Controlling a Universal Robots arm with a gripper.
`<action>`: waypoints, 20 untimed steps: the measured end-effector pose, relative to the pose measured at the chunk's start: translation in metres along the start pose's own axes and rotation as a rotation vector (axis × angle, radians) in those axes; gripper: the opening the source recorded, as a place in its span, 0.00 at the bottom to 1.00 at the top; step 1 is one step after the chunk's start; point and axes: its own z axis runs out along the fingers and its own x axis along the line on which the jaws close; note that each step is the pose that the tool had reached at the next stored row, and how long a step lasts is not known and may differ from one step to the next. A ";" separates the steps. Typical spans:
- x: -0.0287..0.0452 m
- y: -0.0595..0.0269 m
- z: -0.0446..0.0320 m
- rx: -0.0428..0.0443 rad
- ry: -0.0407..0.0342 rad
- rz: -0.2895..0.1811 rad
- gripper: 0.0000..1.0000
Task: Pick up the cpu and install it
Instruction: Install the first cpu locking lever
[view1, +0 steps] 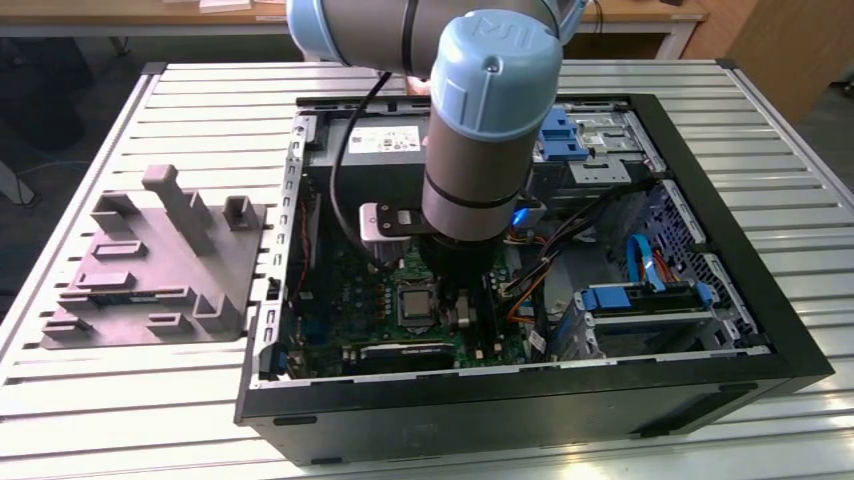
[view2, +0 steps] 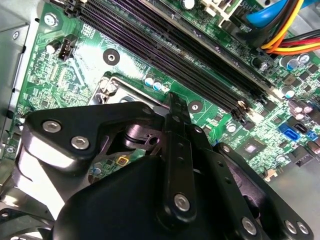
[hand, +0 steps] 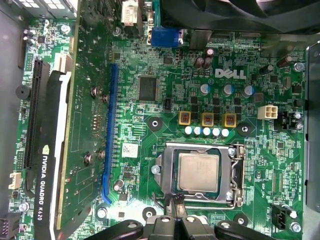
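Item: cpu (hand: 198, 172), flat square, silver top. Location: seated inside socket frame (hand: 236, 172) on motherboard (hand: 150, 100), within open computer case (view1: 747, 330) on table (view1: 147, 390).
Tool (hand: 172, 220): fingers together, clamped on nothing, tip just beside socket frame edge, apart from cpu.
Relation: cpu lies directly ahead of tool tip, across frame edge.
Grey holder block (view1: 147, 270): beside case, on exterior view's left.

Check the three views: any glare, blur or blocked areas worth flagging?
Exterior view: the arm blocks the motherboard. Second wrist view: the gripper looms dark and soft, glare on its metal. First wrist view: evenly lit, cpu sharp.
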 end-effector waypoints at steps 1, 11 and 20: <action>0.0000 0.0000 0.0003 -0.0001 0.0002 0.000 0.11; 0.0000 -0.0015 0.0014 0.0003 -0.0013 0.000 0.11; 0.0001 -0.0028 0.0024 0.0021 -0.0015 0.000 0.11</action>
